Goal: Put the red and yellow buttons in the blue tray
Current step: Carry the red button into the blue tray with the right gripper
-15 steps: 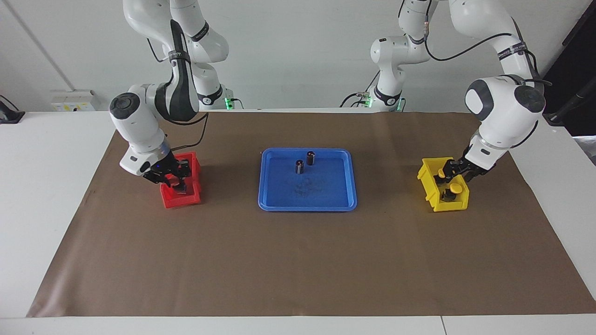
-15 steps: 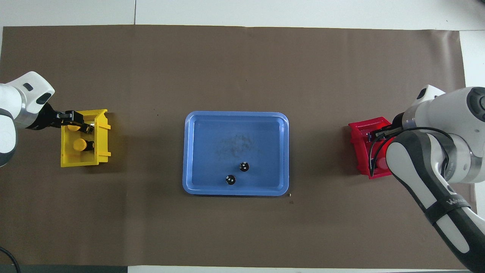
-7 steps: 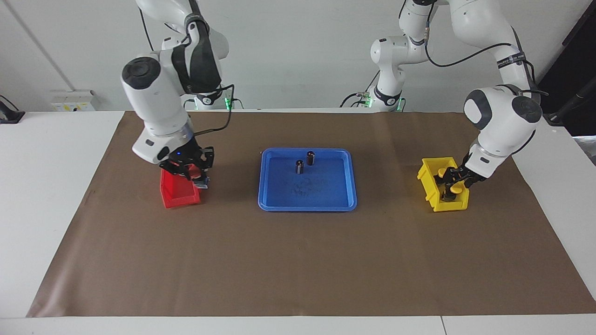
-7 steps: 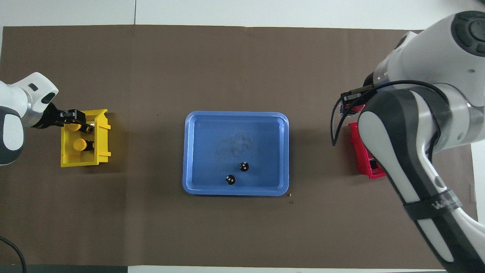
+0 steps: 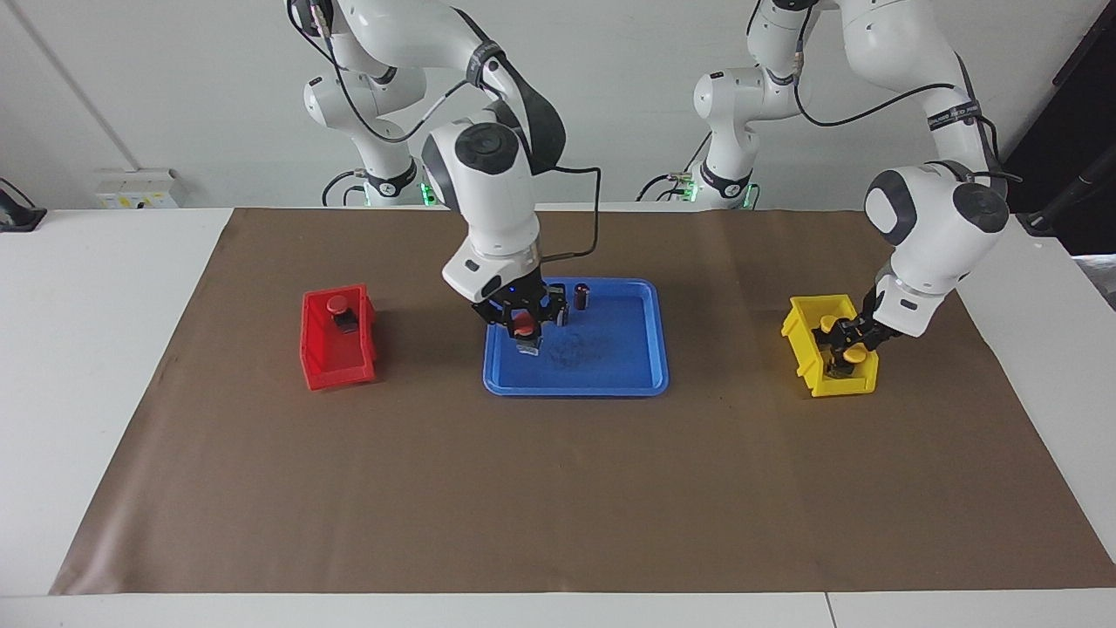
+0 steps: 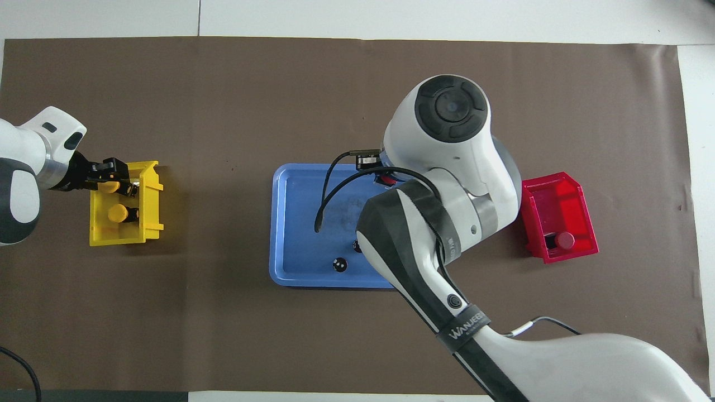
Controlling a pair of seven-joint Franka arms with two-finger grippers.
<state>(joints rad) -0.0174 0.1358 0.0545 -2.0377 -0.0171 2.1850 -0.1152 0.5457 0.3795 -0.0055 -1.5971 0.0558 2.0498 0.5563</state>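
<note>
One red button [image 5: 524, 324] over blue tray [image 5: 641, 371].

One camera sits high across the table, facing the robots. The other looks steeply down from above their end. Both share the brown mat [image 5: 558, 471] and blue tray [image 5: 641, 349], half a turn apart.

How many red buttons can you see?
2. One red button sits in the red bin, at the end nearer the robots. The other red button is gripped in the right pincer over the blue tray.
</note>
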